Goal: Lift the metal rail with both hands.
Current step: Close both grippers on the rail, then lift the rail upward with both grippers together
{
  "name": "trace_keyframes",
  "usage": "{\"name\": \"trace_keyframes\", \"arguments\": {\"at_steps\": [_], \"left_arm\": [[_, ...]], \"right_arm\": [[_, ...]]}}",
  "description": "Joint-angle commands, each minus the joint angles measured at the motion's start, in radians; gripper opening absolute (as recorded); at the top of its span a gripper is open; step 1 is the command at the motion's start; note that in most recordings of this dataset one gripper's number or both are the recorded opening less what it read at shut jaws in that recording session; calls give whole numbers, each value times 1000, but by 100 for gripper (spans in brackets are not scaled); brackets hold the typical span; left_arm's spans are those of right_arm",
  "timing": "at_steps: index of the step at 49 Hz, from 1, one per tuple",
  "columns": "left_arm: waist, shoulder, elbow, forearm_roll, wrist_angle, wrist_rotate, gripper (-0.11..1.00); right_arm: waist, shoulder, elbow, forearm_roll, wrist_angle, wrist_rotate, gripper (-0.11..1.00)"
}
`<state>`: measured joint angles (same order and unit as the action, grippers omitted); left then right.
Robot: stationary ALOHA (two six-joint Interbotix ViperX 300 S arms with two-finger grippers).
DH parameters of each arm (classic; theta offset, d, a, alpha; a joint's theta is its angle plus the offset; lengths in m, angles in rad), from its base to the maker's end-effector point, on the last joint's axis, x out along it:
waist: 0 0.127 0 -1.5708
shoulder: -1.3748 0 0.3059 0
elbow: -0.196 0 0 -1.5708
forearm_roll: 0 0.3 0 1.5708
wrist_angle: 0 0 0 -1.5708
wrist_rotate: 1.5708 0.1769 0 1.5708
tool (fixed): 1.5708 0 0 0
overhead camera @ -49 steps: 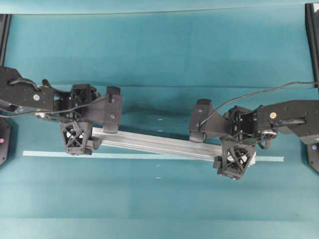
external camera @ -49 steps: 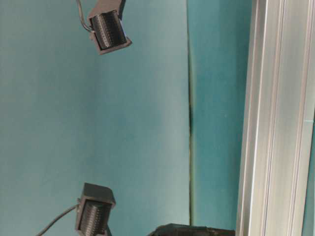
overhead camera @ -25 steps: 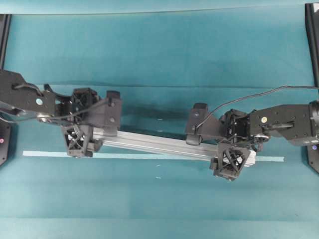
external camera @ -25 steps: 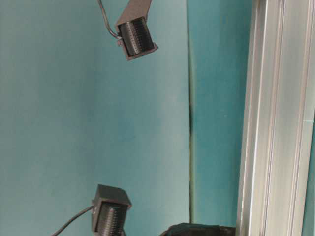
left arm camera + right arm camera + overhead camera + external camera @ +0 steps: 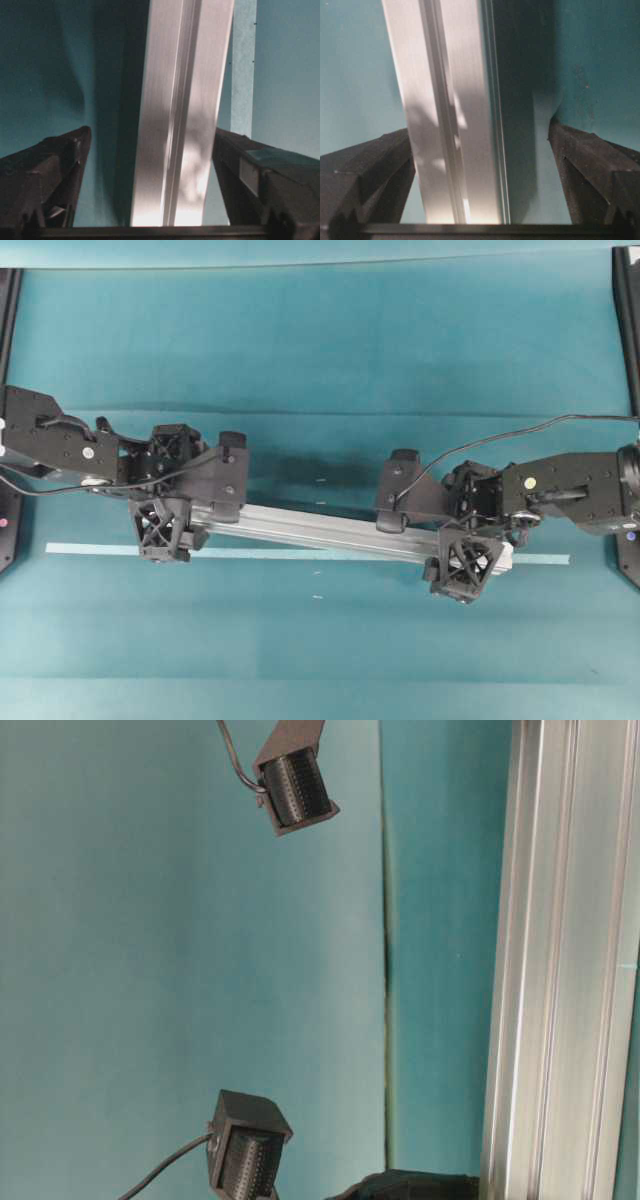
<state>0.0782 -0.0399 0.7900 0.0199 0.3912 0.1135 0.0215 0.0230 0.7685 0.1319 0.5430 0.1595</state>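
The metal rail [image 5: 320, 530] is a long silver grooved bar lying slightly slanted on the teal table. My left gripper [image 5: 168, 492] straddles its left end and my right gripper [image 5: 472, 525] straddles its right end. In the left wrist view the rail [image 5: 180, 125] runs between the black fingers [image 5: 55, 170], with teal gaps on both sides of the left gripper [image 5: 151, 132], which is open. In the right wrist view the rail [image 5: 445, 100] sits nearer the left finger [image 5: 375, 170], apart from both, so the right gripper [image 5: 479, 129] is also open. The rail [image 5: 560, 960] fills the right side of the table-level view.
A thin pale-teal tape strip [image 5: 100, 549] lies along the table just in front of the rail. Two black ribbed blocks with cables [image 5: 295, 780] [image 5: 245, 1150] hang in the table-level view. Dark frame posts [image 5: 625, 300] stand at the table's far corners.
Both grippers have sunk closer around the rail; in the table-level view the two black blocks moved towards it. The left jaws have narrowed a little. The rail has not moved.
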Motion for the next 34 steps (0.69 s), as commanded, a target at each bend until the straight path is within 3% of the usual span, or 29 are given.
{"name": "trace_keyframes", "arguments": {"at_steps": [1,6,9,15,20,34], "left_arm": [[-14,-6,-6,2,-6,2,82],[-32,-6,-5,2,-8,9,68],[-46,-6,-5,2,-12,15,54],[-63,-8,-2,2,-26,15,31],[-63,-11,-3,2,-28,15,30],[-63,-8,-3,2,-28,17,30]], "right_arm": [[3,6,-6,3,0,5,99],[5,6,-8,3,8,8,97],[6,8,-14,6,14,12,93],[14,12,-26,14,31,17,69],[20,18,-37,18,38,17,46],[12,21,-41,20,38,18,46]]}}
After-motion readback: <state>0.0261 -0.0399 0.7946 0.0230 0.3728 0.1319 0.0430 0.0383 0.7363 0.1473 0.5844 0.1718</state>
